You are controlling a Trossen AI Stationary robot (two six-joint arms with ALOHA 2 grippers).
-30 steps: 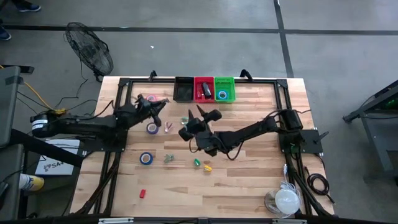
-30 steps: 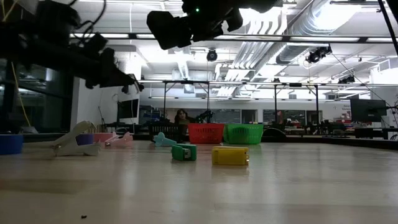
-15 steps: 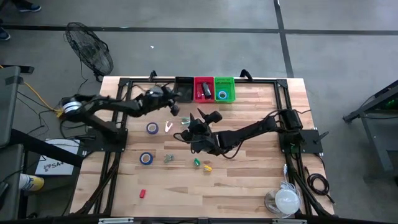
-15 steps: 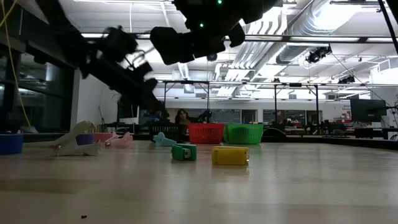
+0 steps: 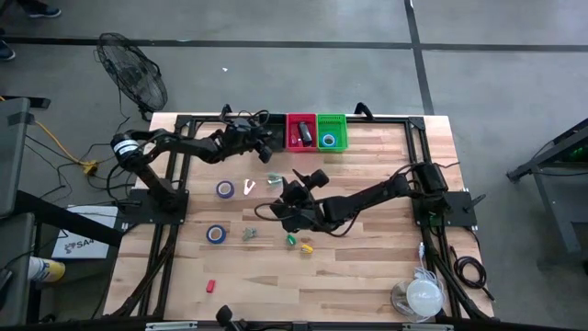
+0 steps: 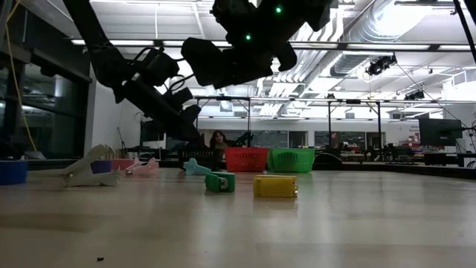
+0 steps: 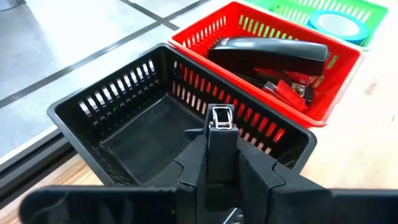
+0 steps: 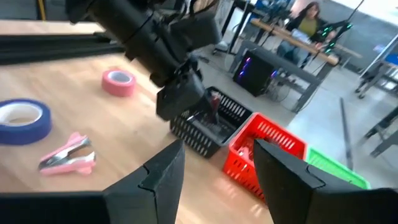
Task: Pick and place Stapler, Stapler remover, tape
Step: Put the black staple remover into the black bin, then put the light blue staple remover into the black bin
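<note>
Wooden table [image 5: 367, 267] — left gripper [image 7: 221, 121] over black basket [image 7: 124, 118]

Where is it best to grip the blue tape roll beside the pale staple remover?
Come from straight above the blue tape roll: it lies flat, hole up, so probably one finger inside the hole, one outside, pinching the wall.

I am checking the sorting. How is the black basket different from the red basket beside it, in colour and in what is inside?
Colour: the black basket is dark, while the red basket is bright red. Contents: the floor of the black basket shows bare in the left wrist view, while the red basket holds a black stapler and some red pieces. Position: the left gripper is above the black basket, not the red one. Both are slotted plastic baskets standing side by side.
</note>
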